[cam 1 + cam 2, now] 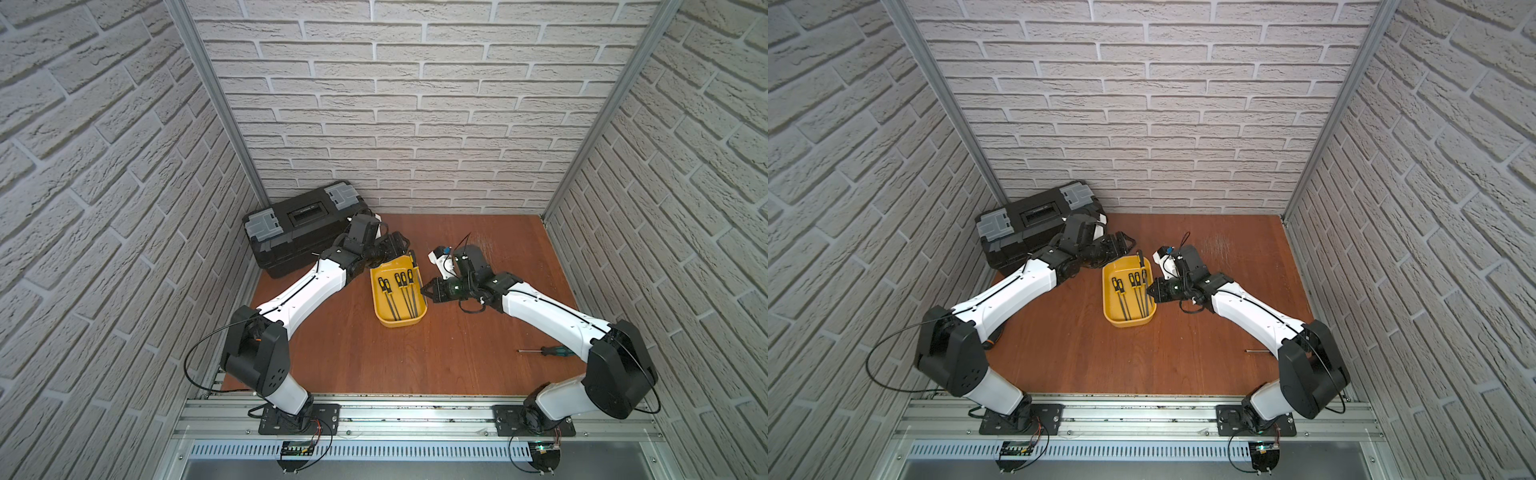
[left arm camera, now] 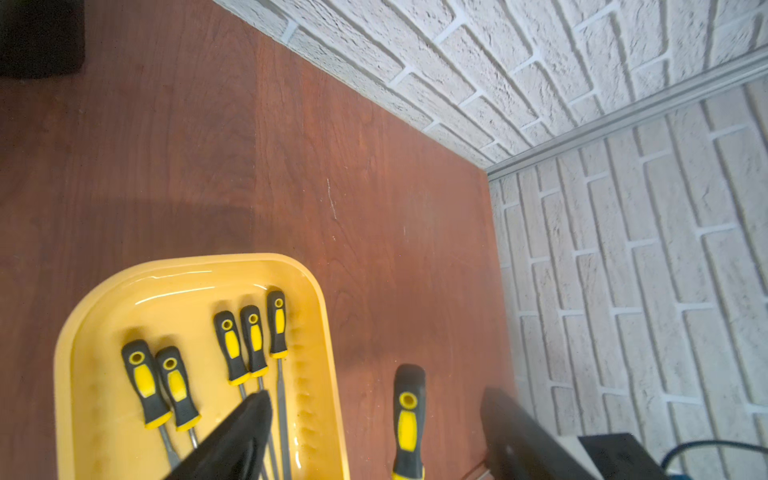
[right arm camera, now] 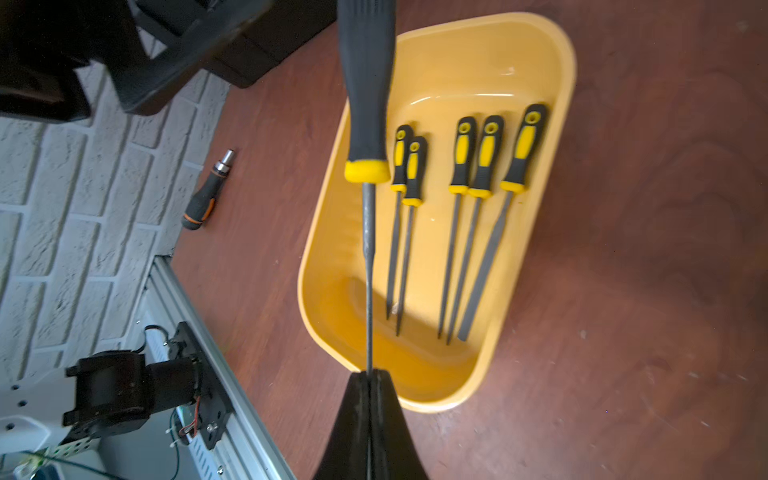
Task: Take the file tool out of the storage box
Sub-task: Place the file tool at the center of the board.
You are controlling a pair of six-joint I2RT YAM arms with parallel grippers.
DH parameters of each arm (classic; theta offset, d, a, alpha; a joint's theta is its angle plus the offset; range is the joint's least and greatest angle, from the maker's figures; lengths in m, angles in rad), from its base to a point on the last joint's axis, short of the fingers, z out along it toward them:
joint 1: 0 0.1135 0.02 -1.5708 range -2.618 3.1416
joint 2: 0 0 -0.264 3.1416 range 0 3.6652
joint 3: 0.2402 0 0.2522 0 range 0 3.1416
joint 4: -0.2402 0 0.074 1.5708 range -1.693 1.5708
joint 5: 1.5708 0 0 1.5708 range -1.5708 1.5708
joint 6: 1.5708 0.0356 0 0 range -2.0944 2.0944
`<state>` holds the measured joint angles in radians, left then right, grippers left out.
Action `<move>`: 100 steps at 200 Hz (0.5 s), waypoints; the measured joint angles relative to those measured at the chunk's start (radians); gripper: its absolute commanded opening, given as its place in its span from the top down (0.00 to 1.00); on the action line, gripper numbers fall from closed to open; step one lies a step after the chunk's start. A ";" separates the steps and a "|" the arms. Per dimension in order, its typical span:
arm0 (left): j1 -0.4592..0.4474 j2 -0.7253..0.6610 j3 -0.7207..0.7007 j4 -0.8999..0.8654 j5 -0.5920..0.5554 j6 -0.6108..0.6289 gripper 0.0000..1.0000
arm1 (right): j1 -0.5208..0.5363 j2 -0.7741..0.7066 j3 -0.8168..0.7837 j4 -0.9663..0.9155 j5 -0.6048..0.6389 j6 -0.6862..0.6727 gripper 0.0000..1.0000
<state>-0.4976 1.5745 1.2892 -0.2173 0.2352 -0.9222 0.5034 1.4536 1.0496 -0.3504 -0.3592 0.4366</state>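
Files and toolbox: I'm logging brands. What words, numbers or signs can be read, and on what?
No text can be read in any view.
Toolbox: lid detail is too small and blurred to read.
Files: the handles show no lettering.

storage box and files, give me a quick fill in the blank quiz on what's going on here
1. ___ files lie flat in the yellow storage box.
2. The right gripper pinches a sixth file by its metal shaft, not by its ___.
3. The left gripper has its jaws ___ and holds nothing.
4. The black toolbox has ___ latches.

Missing words: five; handle; open; grey.
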 measured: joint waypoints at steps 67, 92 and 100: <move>0.015 0.000 0.049 -0.111 0.044 0.118 0.01 | -0.095 -0.125 0.029 -0.227 0.303 -0.122 0.97; 0.015 0.000 0.051 -0.145 0.061 0.163 0.02 | -0.163 -0.127 0.029 -0.285 0.368 -0.158 0.97; 0.015 0.000 0.051 -0.154 0.065 0.172 0.01 | -0.191 -0.127 0.029 -0.299 0.381 -0.166 0.97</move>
<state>-0.4828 1.5745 1.3407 -0.3717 0.3004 -0.7506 0.3126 1.3270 1.0790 -0.6495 0.0219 0.2703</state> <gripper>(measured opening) 0.985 0.061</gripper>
